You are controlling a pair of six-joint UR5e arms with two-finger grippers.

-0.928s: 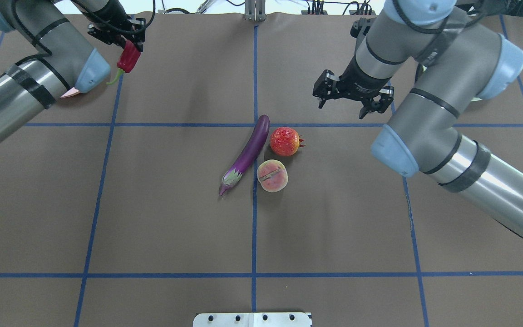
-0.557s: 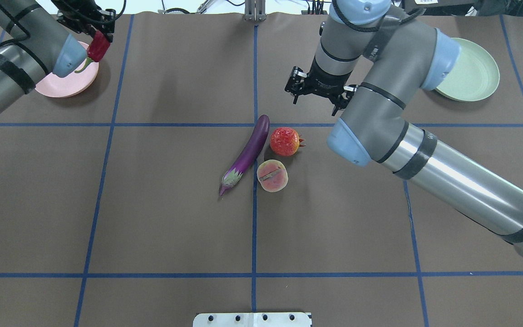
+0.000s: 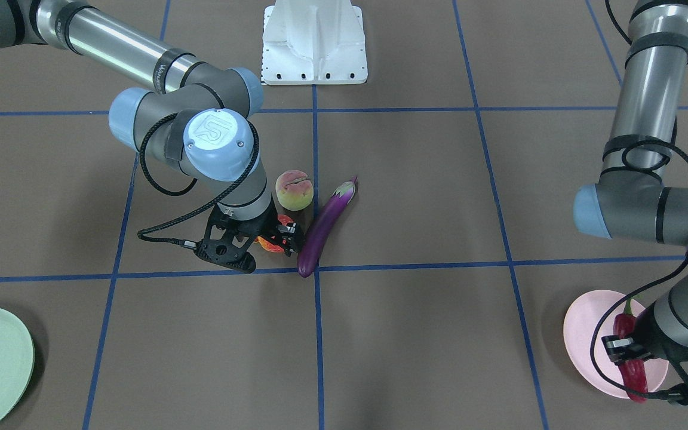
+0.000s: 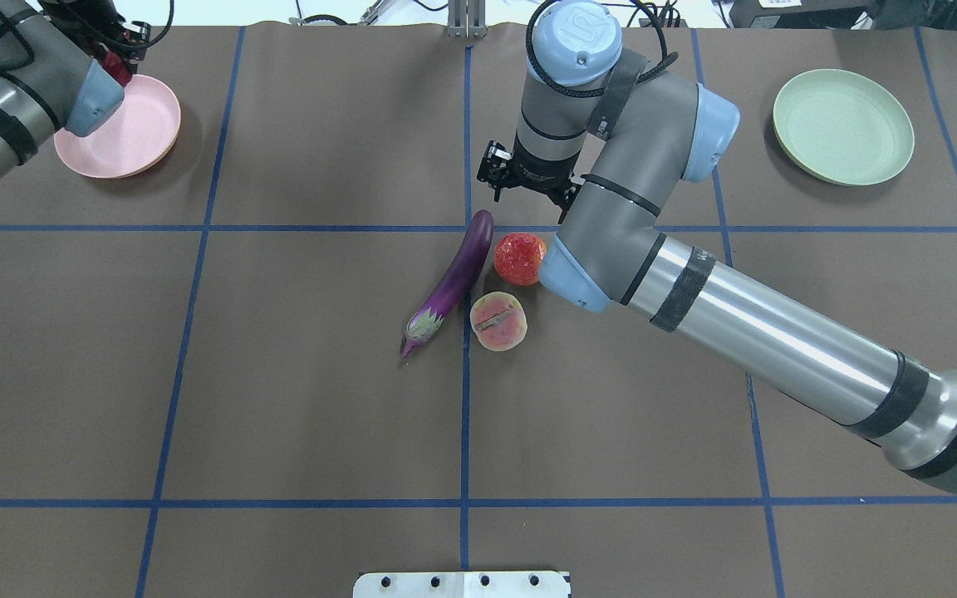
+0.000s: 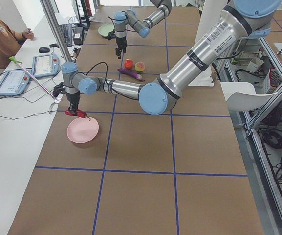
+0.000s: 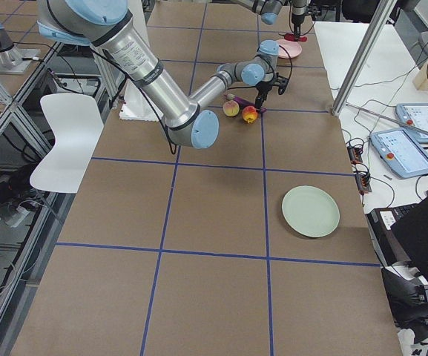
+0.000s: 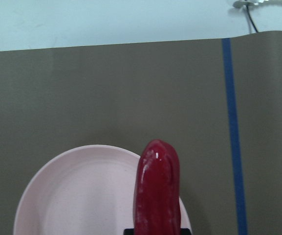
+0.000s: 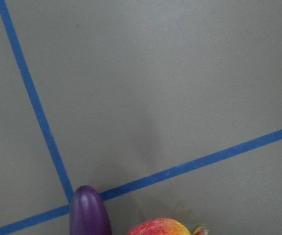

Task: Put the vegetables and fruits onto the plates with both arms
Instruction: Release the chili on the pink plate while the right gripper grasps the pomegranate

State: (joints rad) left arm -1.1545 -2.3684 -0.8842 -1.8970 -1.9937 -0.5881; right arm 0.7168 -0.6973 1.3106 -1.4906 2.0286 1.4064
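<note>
Chili pepper (image 7: pixel 156 191) in left pincer (image 3: pixel 626 351) over pink plate (image 4: pixel 142 124)

Illumination is bright, even and overhead. Shadows are soft: a faint dark fringe borders the pink plate (image 4: pixel 125 124) and the green plate (image 4: pixel 844 124). Streak glare runs along the right arm (image 4: pixel 777 345) tube. Small highlights mark the chili pepper (image 7: pixel 156 191). Both wrist views render slightly soft.

L hand (image 3: pixel 626 351) clamped, R hand (image 3: pixel 266 243) spread
</note>
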